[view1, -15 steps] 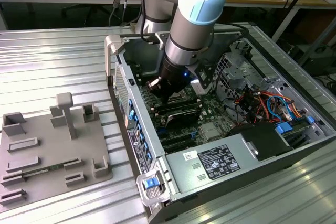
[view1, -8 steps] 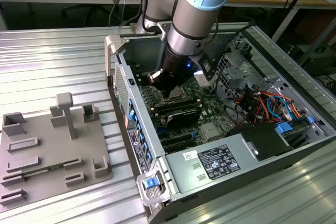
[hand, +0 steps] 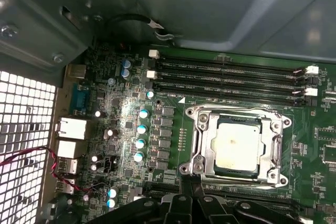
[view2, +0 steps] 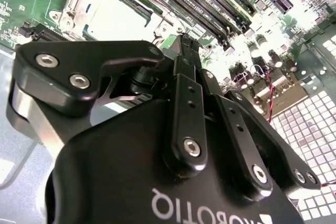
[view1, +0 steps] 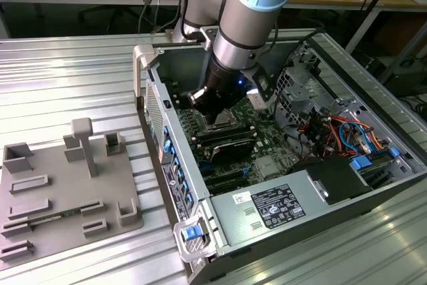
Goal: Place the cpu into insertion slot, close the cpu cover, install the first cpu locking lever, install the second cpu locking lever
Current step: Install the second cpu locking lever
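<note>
In the first wrist view the cpu (hand: 239,146), a silver-grey square, lies in the insertion slot, which it hides almost entirely. The cpu cover (hand: 210,145), a silvery frame, lies flat around it. The fingers of my gripper (hand: 190,188) are together, right beside one corner of the cover, with nothing visible between them. The second wrist view shows my gripper (view2: 184,43) shut, its tip pointing at the board close to the bright socket area (view2: 113,17). In the exterior view my gripper (view1: 212,117) reaches down into the open computer case (view1: 175,165) over the green motherboard (view1: 270,139).
Long black memory slots (hand: 226,74) (view1: 230,143) run beside the socket, and more of them lie next to the gripper. A power supply (view1: 280,205) and coloured cables (view1: 340,131) fill the case's right part. A grey fixture tray (view1: 67,185) lies on the ribbed metal table outside the case.
</note>
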You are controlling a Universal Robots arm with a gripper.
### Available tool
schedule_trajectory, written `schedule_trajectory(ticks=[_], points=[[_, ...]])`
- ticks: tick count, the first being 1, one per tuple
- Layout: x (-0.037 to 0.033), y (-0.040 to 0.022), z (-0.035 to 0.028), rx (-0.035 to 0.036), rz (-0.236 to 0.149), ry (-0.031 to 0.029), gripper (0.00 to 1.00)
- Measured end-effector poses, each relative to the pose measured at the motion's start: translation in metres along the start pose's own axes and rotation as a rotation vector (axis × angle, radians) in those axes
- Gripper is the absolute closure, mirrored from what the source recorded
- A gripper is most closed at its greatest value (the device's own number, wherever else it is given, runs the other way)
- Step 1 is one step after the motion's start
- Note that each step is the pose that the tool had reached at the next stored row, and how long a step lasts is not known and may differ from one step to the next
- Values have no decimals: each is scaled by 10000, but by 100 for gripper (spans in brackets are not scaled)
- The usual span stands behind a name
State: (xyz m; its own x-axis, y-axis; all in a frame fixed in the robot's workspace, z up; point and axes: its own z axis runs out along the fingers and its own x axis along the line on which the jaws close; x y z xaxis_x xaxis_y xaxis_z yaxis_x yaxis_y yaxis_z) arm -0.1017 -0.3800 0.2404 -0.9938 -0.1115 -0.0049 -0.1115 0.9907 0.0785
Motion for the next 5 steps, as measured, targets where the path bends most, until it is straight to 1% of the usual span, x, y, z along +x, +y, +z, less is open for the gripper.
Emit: schedule_trajectory(ticks=[5], points=[[0, 1, -17, 1, 0, 0, 89]])
